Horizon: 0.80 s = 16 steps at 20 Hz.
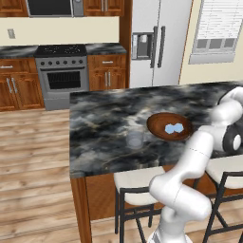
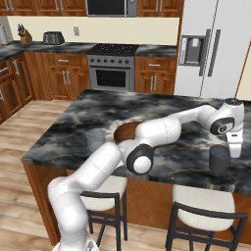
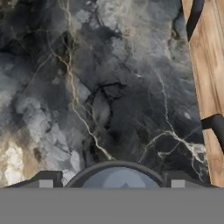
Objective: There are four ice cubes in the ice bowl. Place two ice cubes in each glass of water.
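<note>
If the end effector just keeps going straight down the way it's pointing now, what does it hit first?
Most likely the glass of water right beneath the end effector; its rim sits between the fingertips in the hand view. Depth is unclear, so it may clip the rim rather than enter cleanly.

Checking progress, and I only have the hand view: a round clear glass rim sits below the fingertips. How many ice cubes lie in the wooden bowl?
Observer: Two pale blue ice cubes lie in the wide reddish-brown wooden bowl.
Operator: Where is the other glass?
Observer: A short clear tumbler stands on the dark marble counter, left of the bowl in the left base view.
Operator: Is the gripper down inside my glass?
Observer: No. The open gripper hangs just above the second clear glass, near the counter's front edge.
</note>
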Tool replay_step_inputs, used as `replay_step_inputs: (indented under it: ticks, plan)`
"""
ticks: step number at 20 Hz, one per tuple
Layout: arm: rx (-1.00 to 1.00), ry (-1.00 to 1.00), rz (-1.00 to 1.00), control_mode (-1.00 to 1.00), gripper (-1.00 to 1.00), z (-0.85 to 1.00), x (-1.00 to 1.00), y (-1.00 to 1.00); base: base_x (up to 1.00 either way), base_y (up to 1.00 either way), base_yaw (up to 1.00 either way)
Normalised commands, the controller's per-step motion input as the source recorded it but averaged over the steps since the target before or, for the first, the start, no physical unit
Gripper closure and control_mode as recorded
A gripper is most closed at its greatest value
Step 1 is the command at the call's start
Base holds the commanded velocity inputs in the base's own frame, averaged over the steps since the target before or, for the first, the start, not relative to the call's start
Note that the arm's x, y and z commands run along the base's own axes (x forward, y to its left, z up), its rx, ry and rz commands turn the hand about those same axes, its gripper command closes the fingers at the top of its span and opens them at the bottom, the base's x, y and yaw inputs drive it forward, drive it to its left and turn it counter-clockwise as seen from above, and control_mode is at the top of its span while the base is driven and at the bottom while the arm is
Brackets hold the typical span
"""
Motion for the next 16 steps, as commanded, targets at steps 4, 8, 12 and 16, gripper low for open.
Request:
replay_step_inputs:
  ticks: [4,8,12,16]
  plan:
    - [-0.01,-0.03,0.0,-1.0,-1.0,0.14,-0.47,0.0,0.0,0.0,0.0]
    - [0.0,-0.12,0.04,-1.0,-1.0,0.55,-0.81,0.0,0.0,0.0,0.0]
    - [-0.07,-0.26,0.24,-1.0,-1.0,0.08,-1.0,0.67,0.0,0.0,0.0]
    - [-0.14,-0.28,0.21,-1.0,-1.0,-0.39,-0.88,1.0,0.0,0.0,0.0]
